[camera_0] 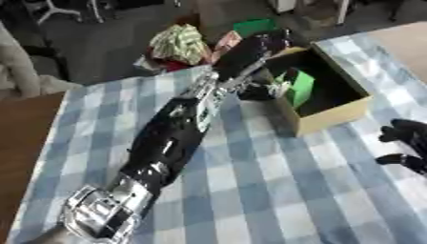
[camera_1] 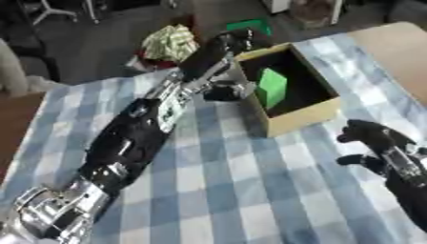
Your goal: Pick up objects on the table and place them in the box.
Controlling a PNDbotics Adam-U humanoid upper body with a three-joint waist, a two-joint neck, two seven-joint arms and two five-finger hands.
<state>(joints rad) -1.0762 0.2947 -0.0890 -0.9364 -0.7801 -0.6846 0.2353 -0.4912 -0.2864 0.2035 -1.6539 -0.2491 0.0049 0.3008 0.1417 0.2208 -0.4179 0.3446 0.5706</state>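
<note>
Box (camera_1: pixel 309 116) of tan cardboard, dark inside, stands open at the far right of the blue-and-white checked worktop (camera_0: pixel 275 190). A bright green block (camera_1: pixel 271 86) sits at a slant in it near the left wall; no writing can be read on either. The left hand (camera_0: pixel 259 45) is at the box's far left corner, and its fingers are open, holding nothing. The right hand (camera_1: pixel 375 140) hovers near the right edge, fingers spread open, holding nothing.
</note>
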